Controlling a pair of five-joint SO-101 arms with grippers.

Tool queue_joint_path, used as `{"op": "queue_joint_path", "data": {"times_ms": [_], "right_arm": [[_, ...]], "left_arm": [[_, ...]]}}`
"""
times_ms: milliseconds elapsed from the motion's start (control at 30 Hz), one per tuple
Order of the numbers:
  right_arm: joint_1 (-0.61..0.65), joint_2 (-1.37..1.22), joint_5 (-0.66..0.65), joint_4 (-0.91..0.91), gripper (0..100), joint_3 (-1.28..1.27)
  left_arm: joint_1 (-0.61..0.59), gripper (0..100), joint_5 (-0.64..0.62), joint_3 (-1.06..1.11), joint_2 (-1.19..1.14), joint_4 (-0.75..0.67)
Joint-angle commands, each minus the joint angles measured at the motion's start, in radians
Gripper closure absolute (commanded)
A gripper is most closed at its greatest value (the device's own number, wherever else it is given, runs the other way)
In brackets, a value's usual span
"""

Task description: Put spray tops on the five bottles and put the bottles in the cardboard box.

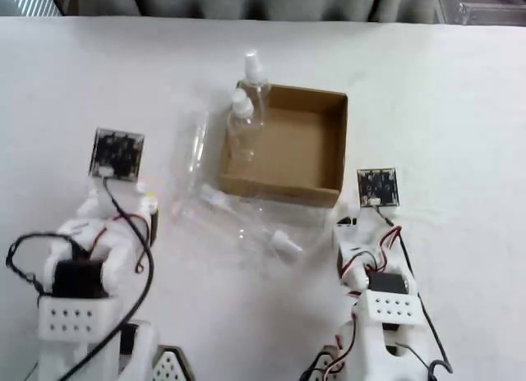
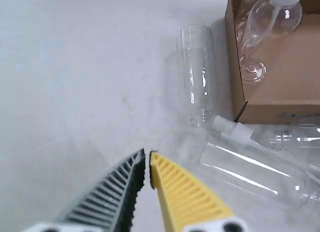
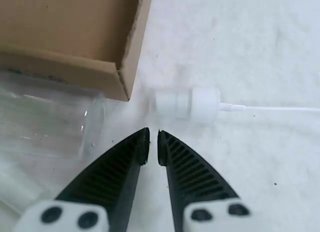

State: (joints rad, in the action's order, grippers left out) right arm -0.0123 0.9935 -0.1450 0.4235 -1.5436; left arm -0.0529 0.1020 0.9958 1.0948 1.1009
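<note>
Lighting: bright, even, from above; shadows soft and short throughout.

High view: the white tabletop (image 1: 460, 110) is close to blown out, with little surface texture left. The open brown cardboard box (image 1: 304, 143) has an evenly lit floor, and a thin dim band lies on the tabletop along its near wall.

Left wrist view: the tabletop reads grey. The clear plastic bottle (image 2: 196, 74) lying beside the box carries narrow white glare streaks along its length, and soft shade sits between it and the box wall.

Right wrist view: the white spray top (image 3: 187, 103) almost merges with the tabletop. Faint shadow at the box corner.
</note>
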Motion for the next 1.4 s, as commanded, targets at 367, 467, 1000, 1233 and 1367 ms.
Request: {"op": "queue_joint_path", "data": {"times_ms": [367, 467, 1000, 1233, 1367], "right_arm": [[0.008, 0.016, -0.009, -0.018, 98.1, 0.006], [0.008, 0.015, -0.009, -0.019, 98.1, 0.006], [0.01, 0.015, -0.011, -0.019, 98.1, 0.006], [0.01, 0.015, -0.011, -0.019, 98.1, 0.006], [0.01, 0.015, -0.011, -0.019, 98.1, 0.006]], "left_arm": [[0.317, 98, 0.789, -0.118, -0.355, -0.06], [0.397, 97, 0.905, -0.095, -0.355, -0.071], [0.493, 81, 1.18, -0.118, -0.358, 0.123], [0.57, 75, 1.18, -0.16, -0.541, 0.049], [0.55, 69, 1.178, -0.285, -0.763, 0.055]]}}
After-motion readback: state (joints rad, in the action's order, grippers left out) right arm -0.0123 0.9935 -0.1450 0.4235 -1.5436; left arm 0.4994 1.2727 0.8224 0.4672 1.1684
